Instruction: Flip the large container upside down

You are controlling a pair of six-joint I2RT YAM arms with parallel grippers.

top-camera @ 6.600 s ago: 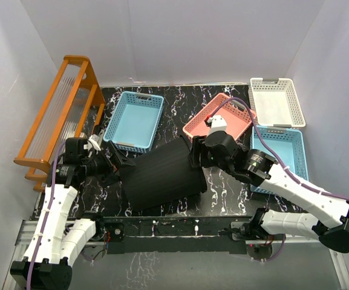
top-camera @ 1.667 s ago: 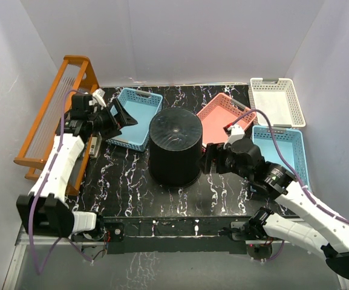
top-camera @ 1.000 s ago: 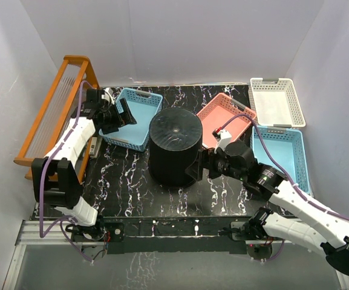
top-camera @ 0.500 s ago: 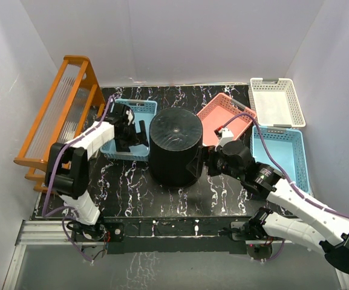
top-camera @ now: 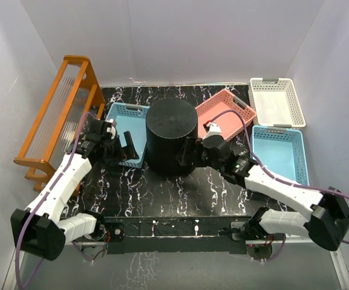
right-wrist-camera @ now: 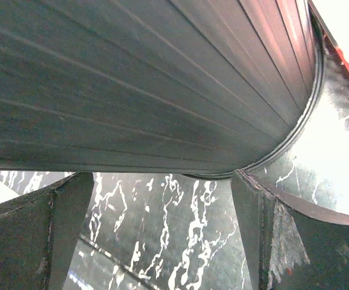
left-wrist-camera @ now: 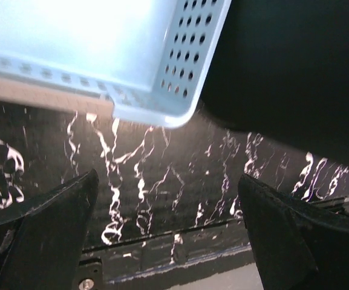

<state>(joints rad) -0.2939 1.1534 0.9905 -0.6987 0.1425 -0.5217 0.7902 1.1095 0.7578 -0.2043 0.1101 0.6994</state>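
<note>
The large black ribbed bucket (top-camera: 171,136) stands in the middle of the table with its flat closed end up and its wider rim down. My left gripper (top-camera: 124,148) is open and empty, just left of the bucket and in front of the left blue basket (top-camera: 123,124). In the left wrist view the gripper (left-wrist-camera: 167,181) is over bare table, with the bucket (left-wrist-camera: 295,66) at the upper right. My right gripper (top-camera: 185,156) is open at the bucket's lower right side. In the right wrist view the gripper (right-wrist-camera: 162,181) is close under the ribbed wall (right-wrist-camera: 132,84), gripping nothing.
A pink basket (top-camera: 225,112) lies behind and right of the bucket. A white basket (top-camera: 276,101) and a second blue basket (top-camera: 280,154) sit on the right. An orange wooden rack (top-camera: 59,115) lines the left edge. The left blue basket's corner (left-wrist-camera: 89,48) fills the left wrist view's top.
The bucket went from lying on its side to standing closed end up, then shifted slightly back. My left arm drew back toward the near left. My right gripper moved left against the bucket.
</note>
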